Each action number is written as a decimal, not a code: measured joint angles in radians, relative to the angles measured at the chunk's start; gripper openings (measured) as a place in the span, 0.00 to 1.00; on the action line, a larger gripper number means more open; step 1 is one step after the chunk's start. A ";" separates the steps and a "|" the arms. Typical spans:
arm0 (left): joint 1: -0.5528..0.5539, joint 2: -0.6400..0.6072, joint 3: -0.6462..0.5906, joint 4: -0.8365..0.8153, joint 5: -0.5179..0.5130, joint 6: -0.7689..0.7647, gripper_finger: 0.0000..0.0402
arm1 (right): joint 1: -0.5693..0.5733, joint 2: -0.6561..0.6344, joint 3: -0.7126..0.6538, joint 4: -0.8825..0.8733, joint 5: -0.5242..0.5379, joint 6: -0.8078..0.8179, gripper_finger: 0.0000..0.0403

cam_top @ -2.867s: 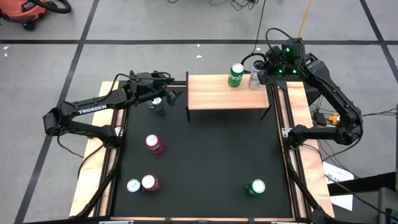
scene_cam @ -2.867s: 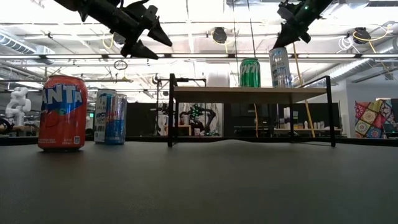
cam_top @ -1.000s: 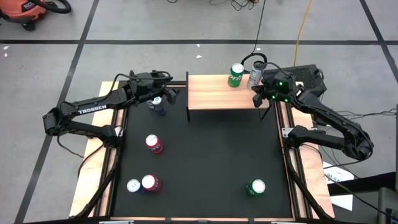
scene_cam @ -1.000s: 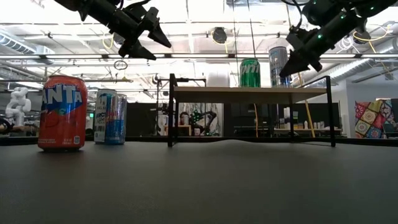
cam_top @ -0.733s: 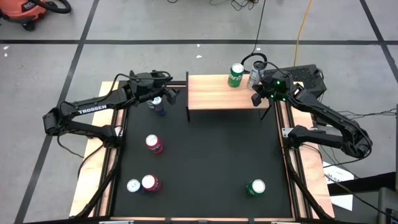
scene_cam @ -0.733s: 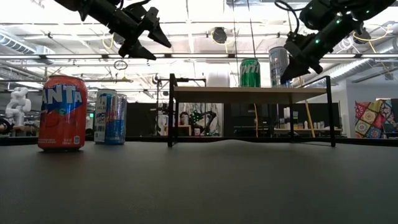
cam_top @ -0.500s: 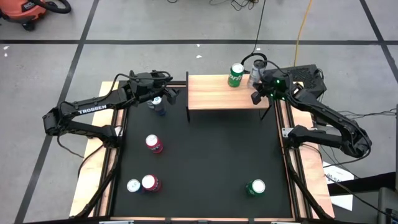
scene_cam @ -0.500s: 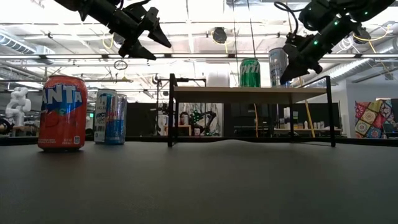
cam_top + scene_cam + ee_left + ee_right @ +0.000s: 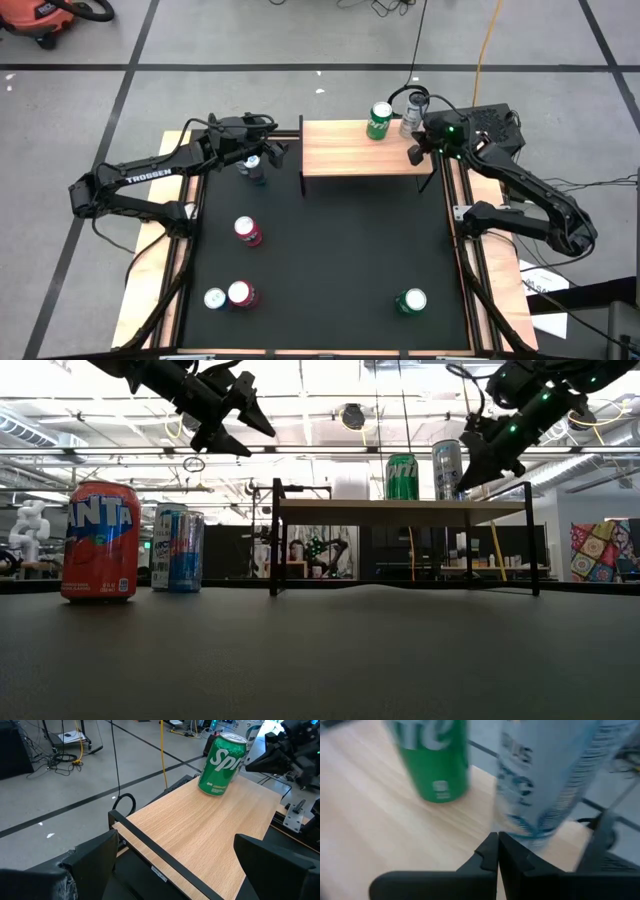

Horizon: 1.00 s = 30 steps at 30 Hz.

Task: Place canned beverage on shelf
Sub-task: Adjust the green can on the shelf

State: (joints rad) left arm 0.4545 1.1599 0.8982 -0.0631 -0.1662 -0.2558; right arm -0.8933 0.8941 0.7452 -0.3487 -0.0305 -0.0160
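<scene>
The shelf, a light wood plank on thin black legs, stands at the table's far side. On its right end stand a green can and a tall silver can, both upright on their bases. My right gripper is shut and empty. It hovers over the shelf's right end, just on the near side of the silver can and apart from it. My left gripper is open and empty, raised above a blue can left of the shelf.
A red can stands mid-left on the black mat. A silver-topped can and a red can stand near the front left, and a green can stands front right. Wooden rails line the table's sides.
My right gripper has gone down and slightly toward the table's near side beside the silver can, and its fingers have stayed shut. Both cans on the shelf have kept their places.
</scene>
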 joint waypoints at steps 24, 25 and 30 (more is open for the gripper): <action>0.003 0.000 0.000 0.000 -0.001 0.006 0.99 | 0.221 0.300 0.617 -0.246 0.062 0.094 0.00; 0.003 0.000 0.000 0.000 -0.001 0.006 0.99 | 0.220 0.340 0.663 -0.289 0.061 0.082 0.00; 0.003 0.000 0.000 -0.001 -0.002 -0.001 0.99 | 0.213 0.508 0.872 -0.508 0.063 0.027 0.00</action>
State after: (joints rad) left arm 0.4575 1.1599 0.8982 -0.0644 -0.1680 -0.2569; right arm -0.6807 1.4024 1.6168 -0.8563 0.0329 0.0114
